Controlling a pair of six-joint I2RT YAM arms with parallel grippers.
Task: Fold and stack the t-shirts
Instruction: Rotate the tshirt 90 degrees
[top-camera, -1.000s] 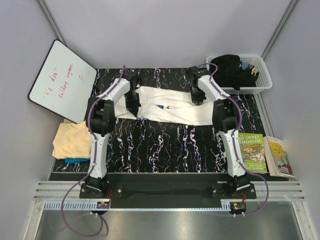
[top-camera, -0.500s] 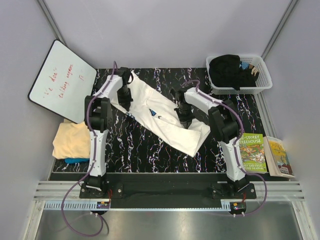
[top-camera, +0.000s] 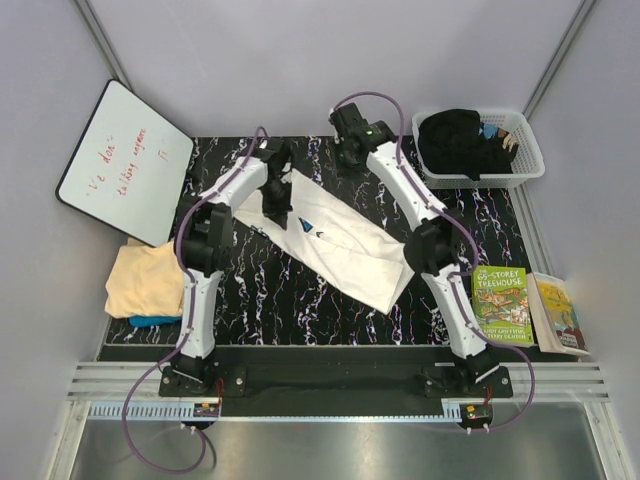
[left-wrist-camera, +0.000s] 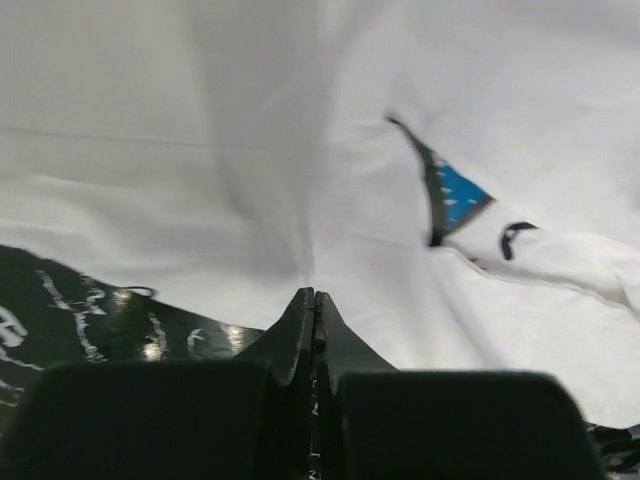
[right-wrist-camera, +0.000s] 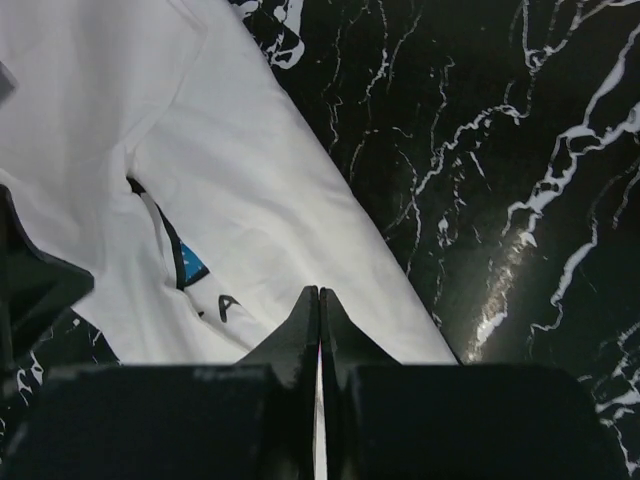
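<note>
The white t-shirt (top-camera: 352, 252) lies folded in a long strip, slanting from back left to front right on the black marbled mat (top-camera: 300, 310). Its blue print (top-camera: 305, 224) shows near the middle. My left gripper (top-camera: 272, 203) is at the strip's back left end; in the left wrist view its tips (left-wrist-camera: 313, 293) are shut and empty, just over the white cloth (left-wrist-camera: 200, 150). My right gripper (top-camera: 347, 148) is raised high at the back, shut and empty; its tips (right-wrist-camera: 319, 292) hang well above the shirt (right-wrist-camera: 250, 170). The peach t-shirt (top-camera: 145, 280) lies on the teal one (top-camera: 155, 321) at the left.
A whiteboard (top-camera: 125, 160) leans at the back left. A white basket (top-camera: 530, 160) with dark clothes stands at the back right. Two books (top-camera: 500, 305) lie at the right edge.
The shirt swung from lying across the mat to a diagonal. My right gripper let go of it and rose to the back. My left gripper shifted slightly right, still over the cloth.
</note>
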